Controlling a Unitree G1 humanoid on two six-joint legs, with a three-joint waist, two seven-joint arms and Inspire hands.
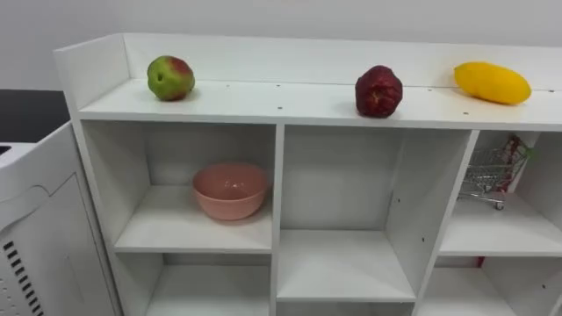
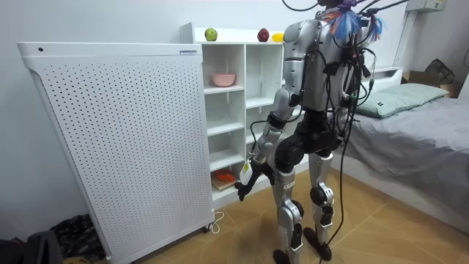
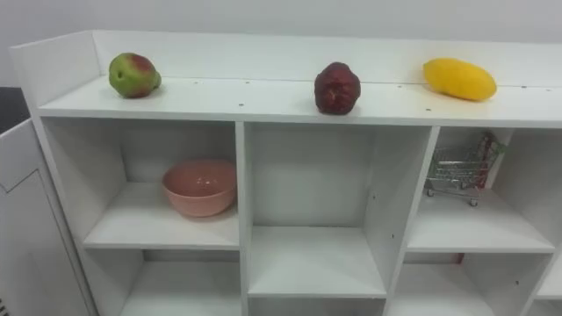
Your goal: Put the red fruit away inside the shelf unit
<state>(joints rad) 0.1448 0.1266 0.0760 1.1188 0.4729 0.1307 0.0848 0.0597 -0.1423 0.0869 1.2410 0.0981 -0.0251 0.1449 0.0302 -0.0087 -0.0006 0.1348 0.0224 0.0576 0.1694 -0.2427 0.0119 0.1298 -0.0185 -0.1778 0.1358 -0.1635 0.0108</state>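
Note:
Three fruits lie on top of the white closet [image 1: 263, 104]: a green and red apple [image 1: 170, 78] at the left, a dark red fruit [image 1: 378, 91] in the middle and a yellow mango [image 1: 492, 82] at the right. The same row shows in the room view, with the apple [image 2: 211, 34] at its left end. I stand facing the closet, close to it. My left hand [image 2: 245, 178] hangs low beside my thigh, fingers loose and holding nothing, level with the lower shelves.
A pink bowl [image 1: 230, 190] sits in the upper left compartment and a small wire shopping cart [image 1: 493, 173] in the upper right one. Something orange [image 2: 223, 176] lies in a low compartment. A tall white perforated unit [image 2: 117, 139] flanks the closet's left. A bed [image 2: 410, 125] stands to my right.

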